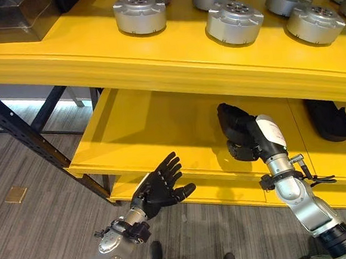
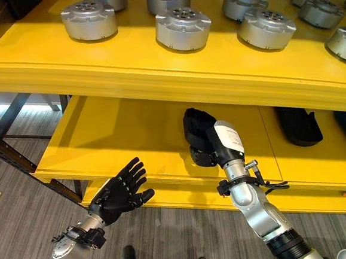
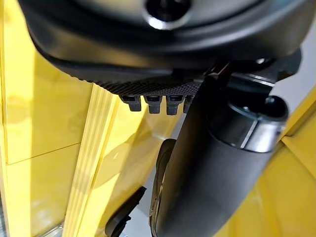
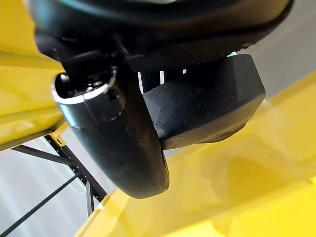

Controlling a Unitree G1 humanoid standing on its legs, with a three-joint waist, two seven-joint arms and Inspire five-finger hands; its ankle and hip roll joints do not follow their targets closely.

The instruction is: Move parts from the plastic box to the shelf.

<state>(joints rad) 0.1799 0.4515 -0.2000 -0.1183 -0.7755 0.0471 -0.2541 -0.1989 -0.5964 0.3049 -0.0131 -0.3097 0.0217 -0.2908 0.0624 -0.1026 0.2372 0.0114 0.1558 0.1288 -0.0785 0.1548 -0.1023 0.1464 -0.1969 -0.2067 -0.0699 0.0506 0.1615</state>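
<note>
- The left hand [image 1: 159, 187] is hovering nearest the camera, below and in front of the lower shelf [image 1: 149, 131], its fingers [image 1: 170, 164] spreading straight and holding nothing.
- The right hand [image 2: 205, 140] is reaching over the lower shelf with a black part [image 4: 207, 106] in it; in the right wrist view the thumb is curling across the part's side while the fingers are pressing behind it, so it is being clamped between them.
- The black part is sitting just above the yellow board, close beneath the fingers; whether it is touching the shelf is hard to tell.
- It looks like a hollow, matte, open plastic bin: probably light, stiff enough to keep its shape, and not slippery. Gripping across its body seems safest.
- A similar dark part [image 1: 328, 120] is lying further along the lower shelf, well apart from the fingers.
- Round silver metal parts [image 2: 183, 28] are resting on the upper shelf [image 2: 156, 71], above the fingers.
</note>
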